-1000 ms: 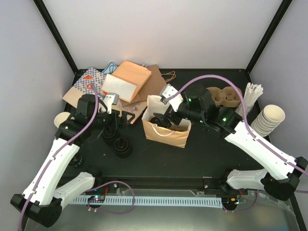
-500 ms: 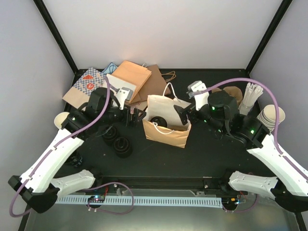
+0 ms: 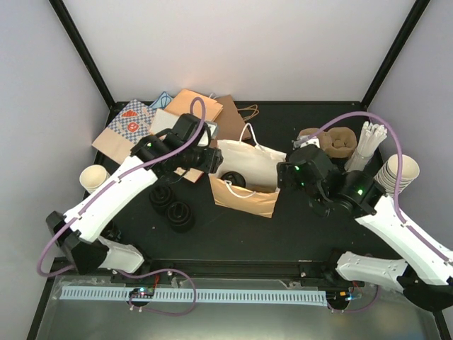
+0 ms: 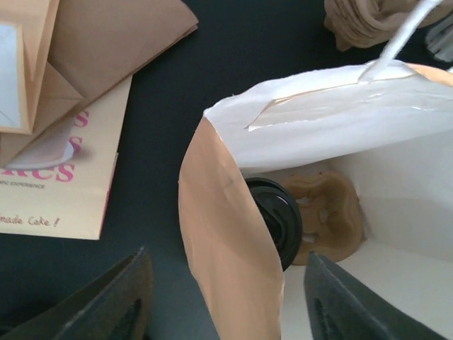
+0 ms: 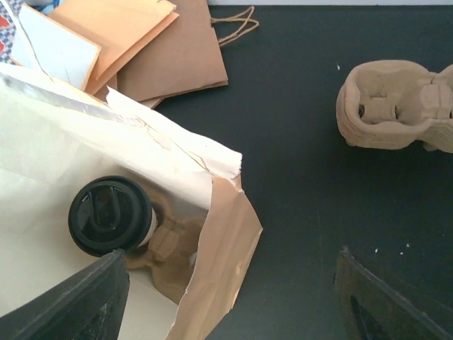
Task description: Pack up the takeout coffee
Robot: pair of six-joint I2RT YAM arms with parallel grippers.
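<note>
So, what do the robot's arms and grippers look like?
The left arm and right arm match: white shells, black joints with small green lights, a purple cable looping alongside each. The left gripper and right gripper have broad, dark, rounded fingers.

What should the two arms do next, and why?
Probably close the left pincer and right pincer on the side edges of the paper bag, which lie between their open jaws; the lidded cup already sits in its carrier inside.
</note>
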